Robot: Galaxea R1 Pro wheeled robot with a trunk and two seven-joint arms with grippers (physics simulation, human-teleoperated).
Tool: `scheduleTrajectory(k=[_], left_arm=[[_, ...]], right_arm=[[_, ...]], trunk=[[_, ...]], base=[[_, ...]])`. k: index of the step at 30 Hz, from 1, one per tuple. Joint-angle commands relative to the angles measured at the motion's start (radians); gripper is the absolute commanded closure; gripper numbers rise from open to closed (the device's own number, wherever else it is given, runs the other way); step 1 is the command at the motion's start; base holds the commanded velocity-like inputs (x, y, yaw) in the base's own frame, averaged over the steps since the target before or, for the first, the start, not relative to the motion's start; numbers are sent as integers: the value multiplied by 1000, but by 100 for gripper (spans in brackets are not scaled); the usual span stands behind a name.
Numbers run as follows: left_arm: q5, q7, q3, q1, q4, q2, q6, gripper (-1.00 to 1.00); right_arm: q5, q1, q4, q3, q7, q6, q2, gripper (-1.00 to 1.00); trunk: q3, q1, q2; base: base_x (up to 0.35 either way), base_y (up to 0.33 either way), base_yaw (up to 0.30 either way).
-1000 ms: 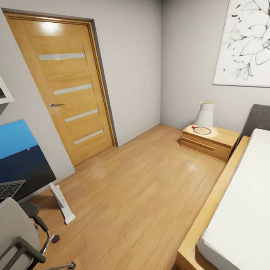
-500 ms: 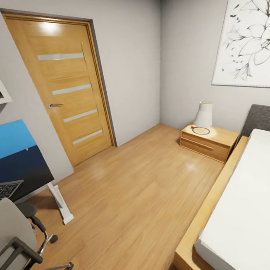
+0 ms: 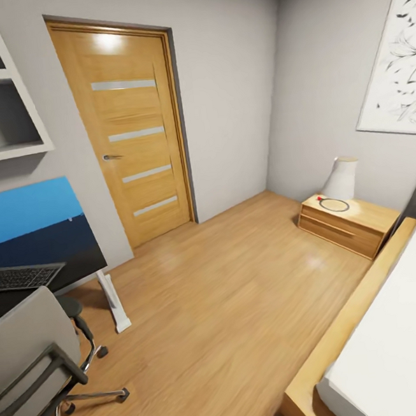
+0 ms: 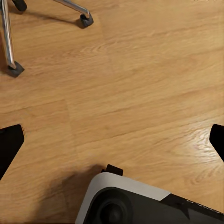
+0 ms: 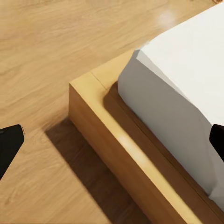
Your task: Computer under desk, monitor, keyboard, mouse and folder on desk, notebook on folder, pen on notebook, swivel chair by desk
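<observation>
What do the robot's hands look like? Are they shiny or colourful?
Only the tips show. The left hand has two flat black fingers with blunt, slanted ends, plain and matte. The right hand has matching black fingers. No cables or markings can be seen. Beneath the left hand is a rounded white and dark grey robot part.

Head camera high, facing door [image 3: 137,129] across bedroom floor [image 3: 230,295], left wrist camera close above floor by swivel chair [image 4: 11,42] castors, right wrist camera near bed [image 5: 177,84] corner, chair and bed shared

Glossy wood-plank floor [image 3: 230,295], grey cloth swivel chair [image 3: 27,345] on chrome legs, glossy black desk [image 3: 59,255].
</observation>
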Motion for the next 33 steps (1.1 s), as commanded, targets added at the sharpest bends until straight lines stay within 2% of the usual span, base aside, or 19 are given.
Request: scheduleTrajectory(k=[1, 18, 24, 33], left_arm=[[-3, 0, 3, 0, -1, 0, -1, -100], [-3, 1, 3, 0, 0, 0, 2, -100], [-3, 0, 3, 0, 0, 0, 2, -100], [-3, 0, 3, 0, 0, 0, 2, -100]], right_arm=[[10, -1, 1, 1, -10, 0, 0, -100], [10, -1, 1, 1, -10, 0, 0, -100], [10, -1, 1, 1, -10, 0, 0, -100], [10, -1, 1, 1, -10, -3, -2, -100]], trunk=[[-1, 0, -1], [-1, 0, -1], [-1, 0, -1], [-1, 0, -1]], base=[[0, 0, 277], [40, 0, 277], [215, 0, 256], [312, 0, 54]])
